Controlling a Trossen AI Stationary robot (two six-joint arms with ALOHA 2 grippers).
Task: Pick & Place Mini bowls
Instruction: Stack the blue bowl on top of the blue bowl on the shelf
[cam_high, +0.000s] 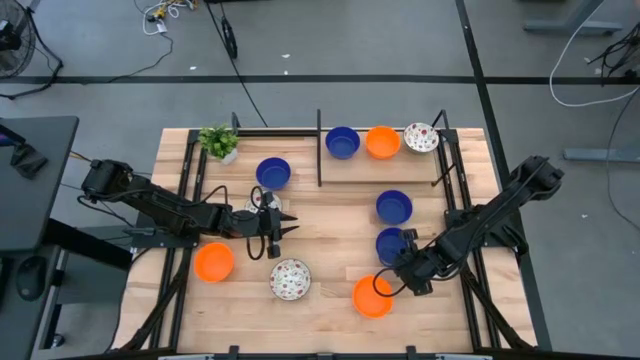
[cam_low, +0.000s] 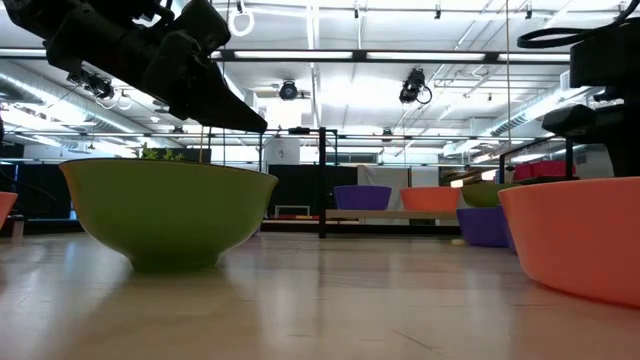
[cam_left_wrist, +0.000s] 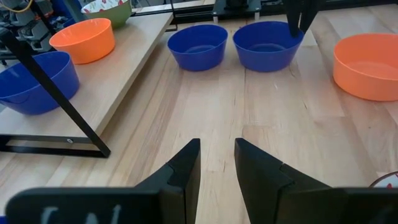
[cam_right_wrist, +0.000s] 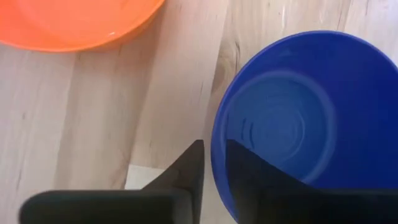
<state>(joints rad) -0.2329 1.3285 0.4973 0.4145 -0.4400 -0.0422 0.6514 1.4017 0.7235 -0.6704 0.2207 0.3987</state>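
Note:
Several mini bowls stand upright on the wooden table. A blue one (cam_high: 392, 243) sits under my right gripper (cam_high: 406, 256), whose fingers straddle its rim. Another blue bowl (cam_high: 394, 207) stands just beyond it, and an orange one (cam_high: 372, 297) nearer the front edge. My left gripper (cam_high: 284, 236) hovers slightly open over bare wood, holding nothing, between a blue bowl (cam_high: 273, 172), an orange bowl (cam_high: 213, 262) and a floral bowl (cam_high: 290, 279). A blue (cam_high: 342, 142), an orange (cam_high: 382, 142) and a floral bowl (cam_high: 421, 137) rest on a raised shelf at the far edge. My right gripper (cam_right_wrist: 213, 149) pinches the blue bowl's rim (cam_right_wrist: 216, 134) on its right-near side, one finger inside the bowl (cam_right_wrist: 245, 171) and one outside. The fingers come from above, pointing down. In the left wrist view the bowl (cam_left_wrist: 267, 45) stands upright with its base on the table.
A small green potted plant (cam_high: 218, 142) stands at the far left corner. A black frame post (cam_high: 319, 150) rises at the shelf's left end. Black rails run along both table sides. Bare wood lies in the middle (cam_high: 335, 235) between the two grippers.

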